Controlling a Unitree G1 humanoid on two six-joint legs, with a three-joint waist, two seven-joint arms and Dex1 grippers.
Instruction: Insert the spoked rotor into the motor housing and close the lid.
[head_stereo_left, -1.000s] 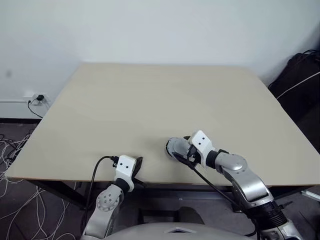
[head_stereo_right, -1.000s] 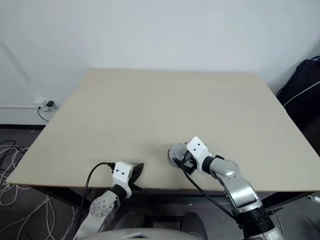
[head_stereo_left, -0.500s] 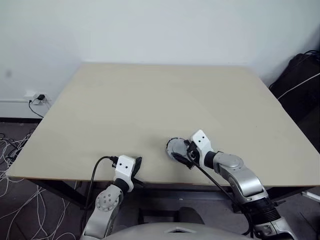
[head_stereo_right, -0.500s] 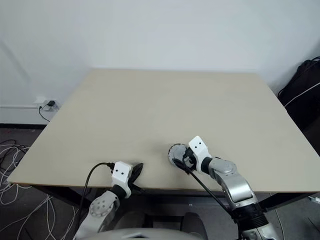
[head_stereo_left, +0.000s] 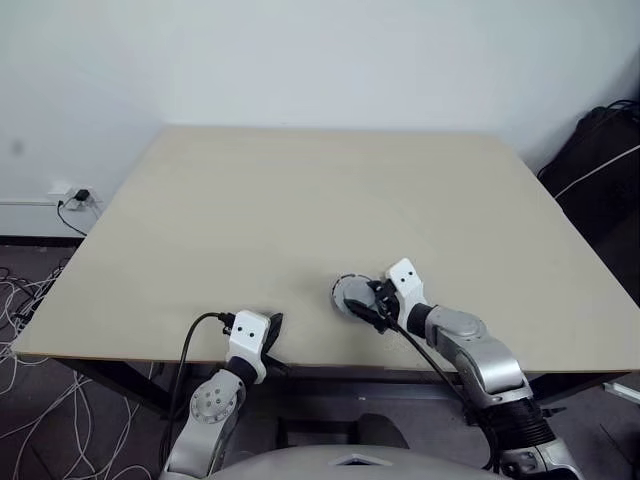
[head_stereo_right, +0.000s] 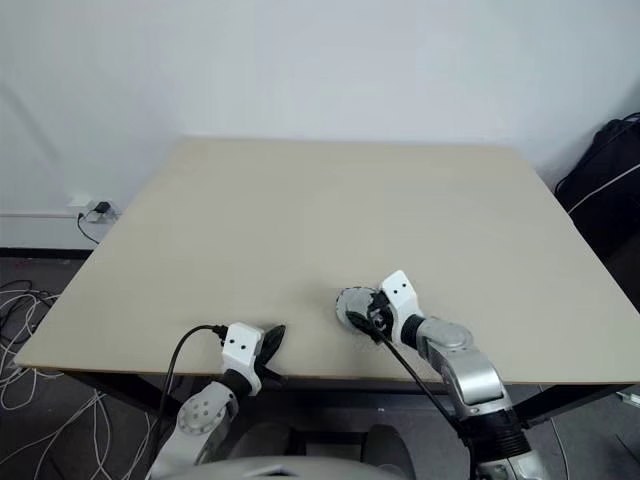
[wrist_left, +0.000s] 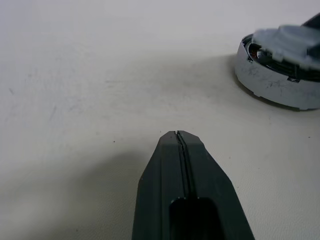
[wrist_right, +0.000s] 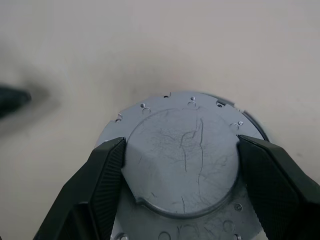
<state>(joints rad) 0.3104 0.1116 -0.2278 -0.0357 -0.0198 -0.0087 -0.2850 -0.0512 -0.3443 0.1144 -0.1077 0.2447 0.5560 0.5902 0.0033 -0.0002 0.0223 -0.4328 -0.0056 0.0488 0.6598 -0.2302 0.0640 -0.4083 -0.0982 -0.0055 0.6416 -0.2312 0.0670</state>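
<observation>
Lid (wrist_right: 182, 160) lying smooth grey face up on the motor housing (wrist_left: 280, 75), near the front edge of the bench (head_stereo_left: 300, 210), copper windings peeking out under its raised edge (so seemingly not seated flat yet). Right hand (wrist_right: 180, 167) astride the lid, one black finger (wrist_right: 102, 172) on each side of the rim, touching or nearly so; whether truly pinching, cannot tell. Lid dead centre between those fingers, directly ahead along the wrist. Left hand (wrist_left: 180, 142) pressed together, empty, well aside of the housing, so right arm clearly nearer. Rotor hidden, probably inside.
</observation>
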